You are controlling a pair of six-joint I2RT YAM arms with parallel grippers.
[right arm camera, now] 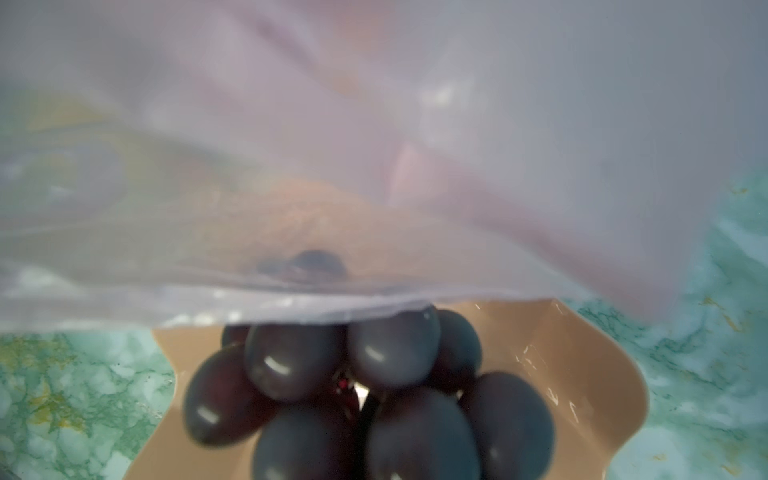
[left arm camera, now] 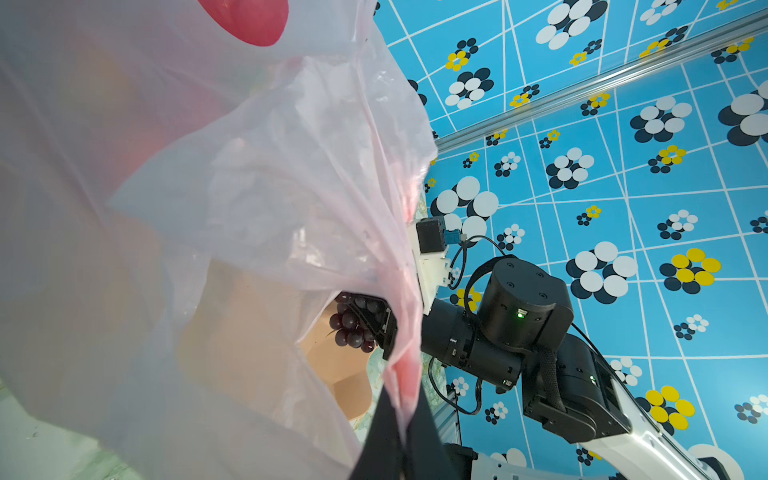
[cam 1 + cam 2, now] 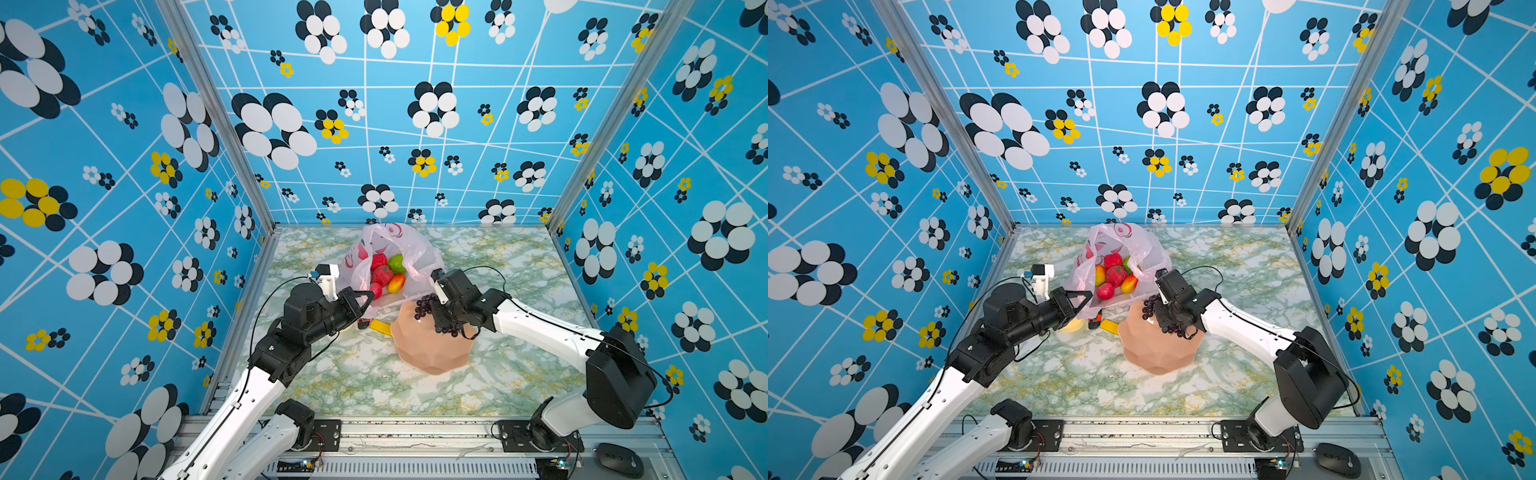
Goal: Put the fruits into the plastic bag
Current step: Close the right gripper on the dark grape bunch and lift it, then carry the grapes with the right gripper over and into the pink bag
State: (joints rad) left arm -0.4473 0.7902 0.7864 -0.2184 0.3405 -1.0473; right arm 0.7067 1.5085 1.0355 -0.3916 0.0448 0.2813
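Clasping the grape bunch [image 3: 426, 305] above the bowl [image 3: 432, 357], the right gripper [image 3: 439, 318] faces the plastic bag [image 3: 415, 245] mouth, just toward the tabletop's [image 3: 519, 270] far edge; the left gripper [image 3: 371, 294] pinches its rim.

No text, number or brand was legible anywhere; the red print on the plastic bag [image 3: 415, 249] formed no readable words.

Marbled table [image 3: 353, 382] carries plastic bag [image 3: 415, 245], pink bowl [image 3: 432, 353] (scalloped) and seemingly a yellow strip [image 3: 380, 327].
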